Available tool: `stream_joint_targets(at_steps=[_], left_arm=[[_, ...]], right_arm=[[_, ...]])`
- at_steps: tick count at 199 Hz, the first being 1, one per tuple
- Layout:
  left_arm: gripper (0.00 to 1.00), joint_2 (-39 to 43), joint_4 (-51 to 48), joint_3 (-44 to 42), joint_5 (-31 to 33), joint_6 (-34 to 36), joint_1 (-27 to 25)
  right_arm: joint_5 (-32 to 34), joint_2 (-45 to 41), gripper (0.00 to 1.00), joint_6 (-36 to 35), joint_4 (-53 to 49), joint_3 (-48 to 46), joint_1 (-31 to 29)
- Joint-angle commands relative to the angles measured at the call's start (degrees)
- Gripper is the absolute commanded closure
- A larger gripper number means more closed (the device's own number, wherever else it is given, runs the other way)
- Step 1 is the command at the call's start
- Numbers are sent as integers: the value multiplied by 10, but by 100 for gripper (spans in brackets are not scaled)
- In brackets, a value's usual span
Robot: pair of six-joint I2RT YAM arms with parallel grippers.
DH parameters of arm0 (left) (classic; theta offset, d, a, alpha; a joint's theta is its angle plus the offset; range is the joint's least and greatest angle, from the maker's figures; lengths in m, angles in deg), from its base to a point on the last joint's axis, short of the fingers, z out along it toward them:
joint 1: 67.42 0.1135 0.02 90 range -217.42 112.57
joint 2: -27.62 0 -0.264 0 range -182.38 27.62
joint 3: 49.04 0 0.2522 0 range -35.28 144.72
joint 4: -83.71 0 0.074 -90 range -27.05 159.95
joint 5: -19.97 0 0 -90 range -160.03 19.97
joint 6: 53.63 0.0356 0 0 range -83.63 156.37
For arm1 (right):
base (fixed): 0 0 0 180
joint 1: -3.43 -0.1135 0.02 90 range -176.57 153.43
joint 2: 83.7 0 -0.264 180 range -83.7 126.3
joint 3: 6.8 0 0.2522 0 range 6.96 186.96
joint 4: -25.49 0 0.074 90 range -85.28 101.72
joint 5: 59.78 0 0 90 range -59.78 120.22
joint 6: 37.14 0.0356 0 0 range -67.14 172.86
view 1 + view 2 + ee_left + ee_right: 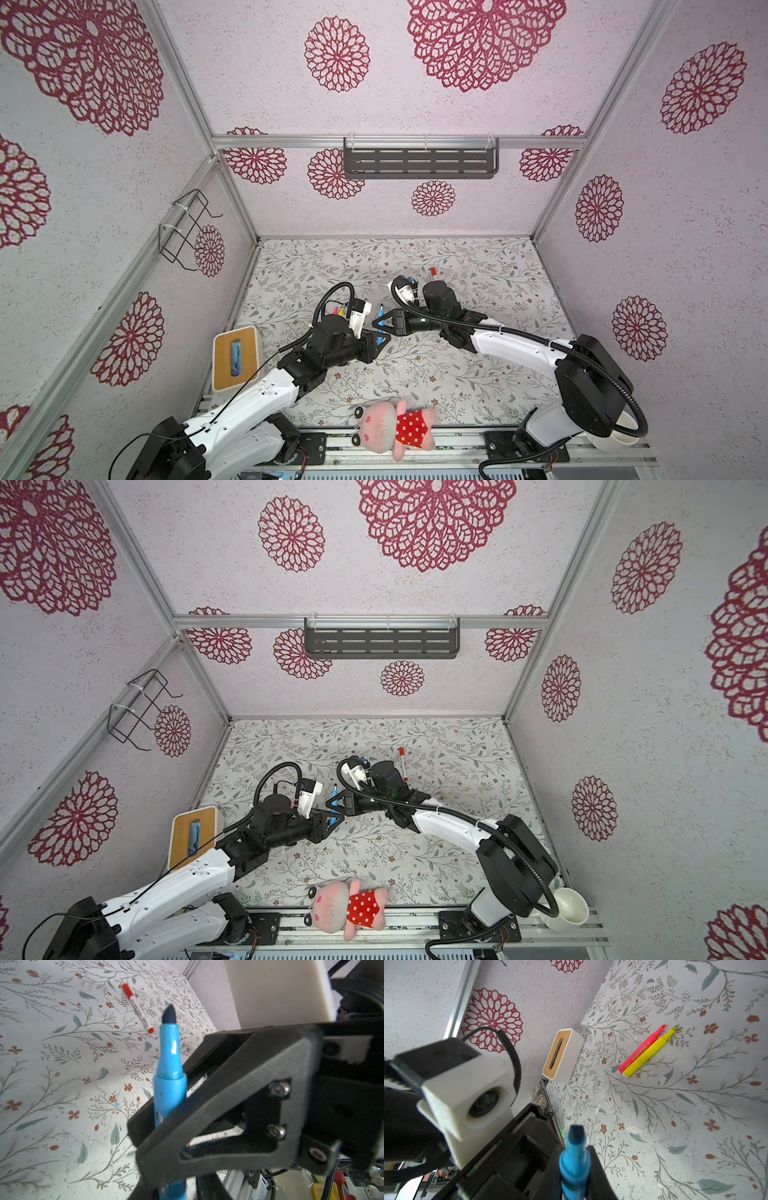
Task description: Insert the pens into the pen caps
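- My right pincer (378, 325) is clamped tight on the blue pen (169, 1088), mid-barrel; the dark tip points up and bare, I judge so a cap can go on from that end
- My left pincer (380, 341) sits at the same pen's lower end with the jaws narrow on either side; I cannot tell if it is gripping or only flanking
- I read the double hold as steadying or handing over the pen before capping
- The pink pen (640, 1050) and yellow pen (650, 1053) lie touching, side by side on the table (478, 374) near my left arm, tips bare, likely queued for later
- The white pen (138, 1007) lies well apart toward the back wall with its red cap (127, 991) seemingly on, so probably done
- I cannot pick out any loose pen caps in any view
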Motion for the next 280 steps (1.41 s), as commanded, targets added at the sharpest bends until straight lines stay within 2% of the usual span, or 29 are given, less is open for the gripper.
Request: stream_joint_targets(at_steps=[1, 78, 111, 132, 144, 170, 186, 193, 206, 221, 242, 280], left_arm=[[70, -1, 26, -7, -16, -4, 4], [73, -4, 29, -9, -18, -7, 9], [86, -3, 27, -10, -19, -6, 10], [100, 0, 24, -10, -14, -4, 12], [100, 3, 23, -12, -12, -2, 12], [100, 10, 22, -16, -5, 0, 13], [100, 14, 19, -17, 1, 3, 13], [100, 17, 16, -17, 6, 5, 13], [100, 23, 9, -16, 14, 9, 13], [100, 32, 2, -16, 23, 11, 13], [100, 51, -4, -23, 38, 13, 13], [100, 78, -7, -34, 56, 13, 16]], right_arm=[[-10, -16, 91, -2, 38, 25, -4], [2, -18, 91, -3, 48, 21, -4], [12, -22, 91, -3, 57, 15, -4], [14, -26, 87, -2, 56, 12, -3], [17, -29, 85, -2, 56, 10, -4], [27, -39, 75, -3, 50, 7, -4], [42, -50, 64, -5, 41, 6, -4], [49, -57, 57, -7, 36, 5, -3], [65, -71, 38, -11, 29, 1, -3], [83, -91, 28, -23, 5, -1, -2], [141, -130, 22, -41, -56, -4, 3], [279, -214, 20, -68, -197, -7, 33]])
